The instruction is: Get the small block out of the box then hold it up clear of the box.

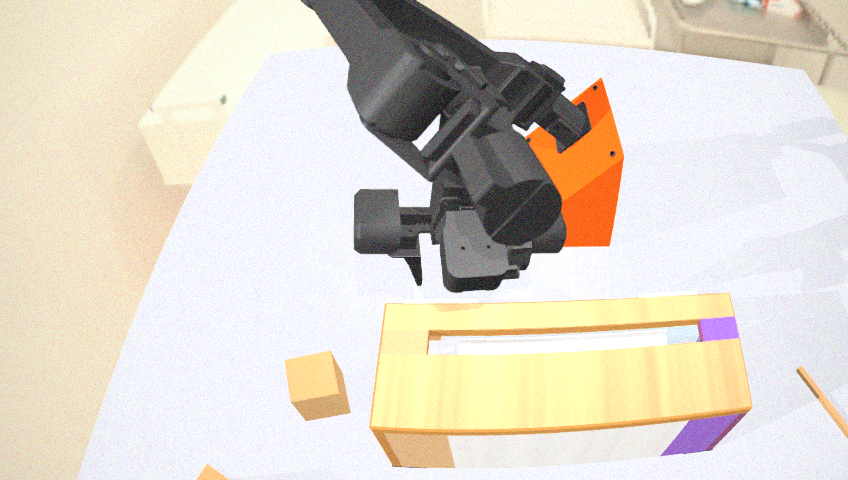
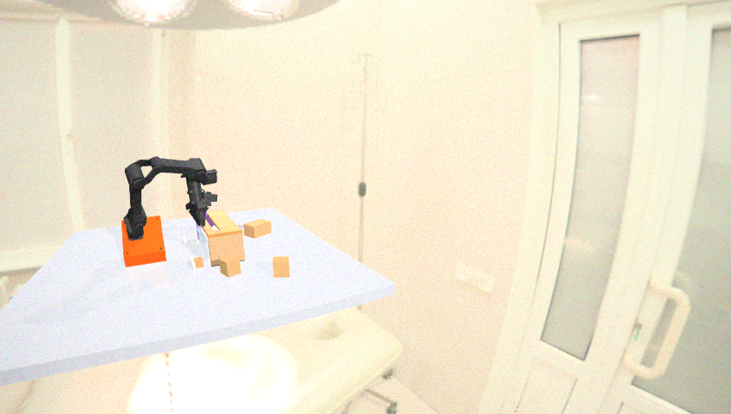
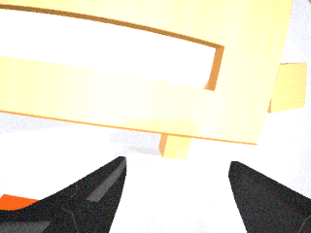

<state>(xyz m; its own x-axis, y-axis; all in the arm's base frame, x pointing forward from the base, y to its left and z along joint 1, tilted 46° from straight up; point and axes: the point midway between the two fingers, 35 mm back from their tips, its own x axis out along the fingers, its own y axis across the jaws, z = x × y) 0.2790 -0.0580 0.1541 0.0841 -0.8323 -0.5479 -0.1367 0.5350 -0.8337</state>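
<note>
The gripper [image 3: 175,178] hangs over the table [image 1: 249,178] just beside the box [image 1: 553,380], on the arm-base side — fingers spread partway with nothing between them. A small block [image 3: 177,146] lies on the table right against the box wall, straight ahead of the fingers in the wrist view (I can't confirm it's the shelf block). Another block [image 1: 315,383] sits near the box's end.

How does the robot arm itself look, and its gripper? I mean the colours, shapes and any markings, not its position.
The arm is dark grey to black, built of blocky links and thick cylindrical joint housings. It stands on an orange wedge-shaped base with small dark screw dots. The gripper has two dark, tapered fingers. No cables or lettering are visible.
</note>
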